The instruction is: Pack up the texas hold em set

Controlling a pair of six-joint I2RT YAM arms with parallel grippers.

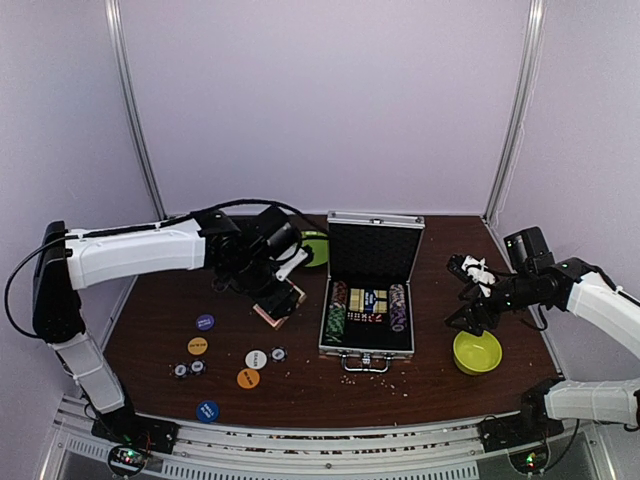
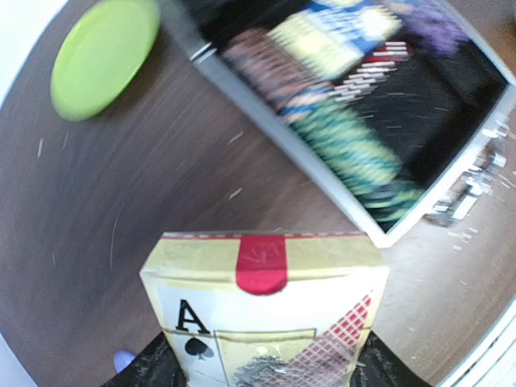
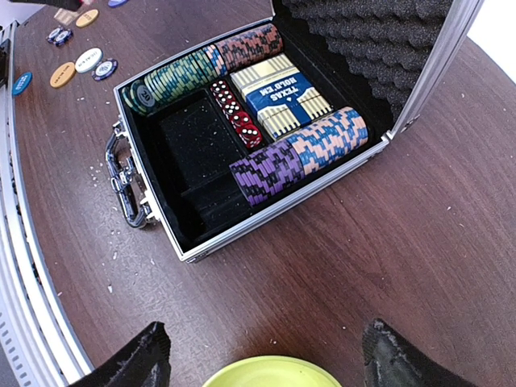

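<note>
Near the front edge of the table [image 1: 420,385], round button discs [image 1: 248,378] and a few loose chips [image 1: 188,369] are lying scattered at the left; the white disc reads "DEALER". Further back, the left gripper [image 1: 281,299] is pinching a card deck [image 2: 262,314] showing an "A" over a spade, with bare table lying between it and the left wall of the open case [image 1: 334,345]. The case's handle is facing the front edge, and its lid is standing upright. Inside, chip rows are flanking a second deck [image 3: 278,97] reading "TEXAS HOLD'EM", beside an empty black slot. The right gripper [image 3: 266,355] is hanging spread and empty above a bowl [image 1: 477,352]. A plate [image 2: 105,52] is lying behind.
</note>
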